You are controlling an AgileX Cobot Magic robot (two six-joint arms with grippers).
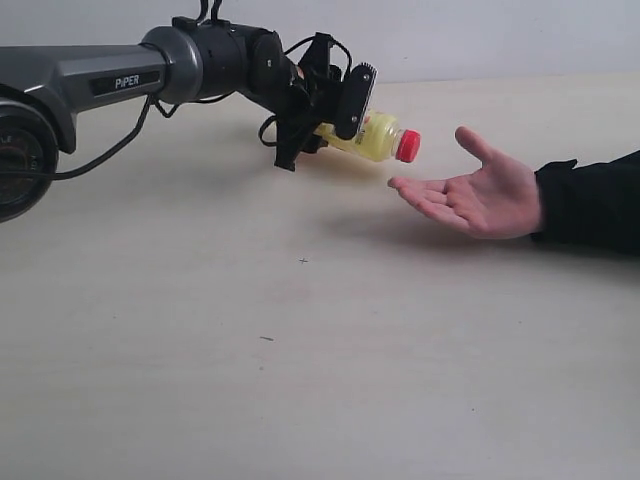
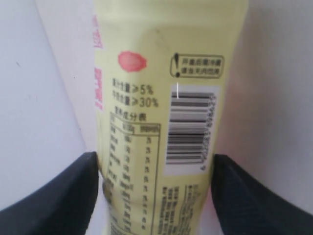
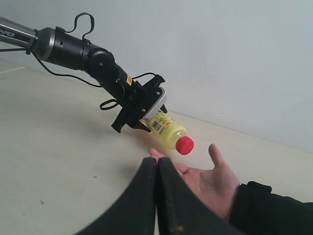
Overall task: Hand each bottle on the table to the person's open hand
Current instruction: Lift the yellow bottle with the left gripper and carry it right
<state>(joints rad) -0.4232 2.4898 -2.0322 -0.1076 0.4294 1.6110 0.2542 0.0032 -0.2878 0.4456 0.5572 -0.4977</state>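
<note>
The yellow bottle (image 1: 375, 138) with a red cap (image 1: 408, 146) hangs in the air, lying nearly level with its cap towards the person's open hand (image 1: 478, 193). My left gripper (image 1: 335, 112) is shut on its body; the left wrist view shows the yellow label (image 2: 156, 98) between both dark fingers (image 2: 63, 196). The cap sits just above and short of the hand's fingertips. In the right wrist view my right gripper (image 3: 157, 164) is shut with nothing in it, in front of the bottle (image 3: 168, 131) and the hand (image 3: 210, 181). The other three bottles are out of view.
The pale beige table (image 1: 300, 360) carries a few tiny dark specks (image 1: 303, 261). The person's black sleeve (image 1: 595, 200) comes in from the right edge. A pale wall (image 1: 480, 35) runs behind the table. The left arm (image 1: 90, 80) reaches in from the upper left.
</note>
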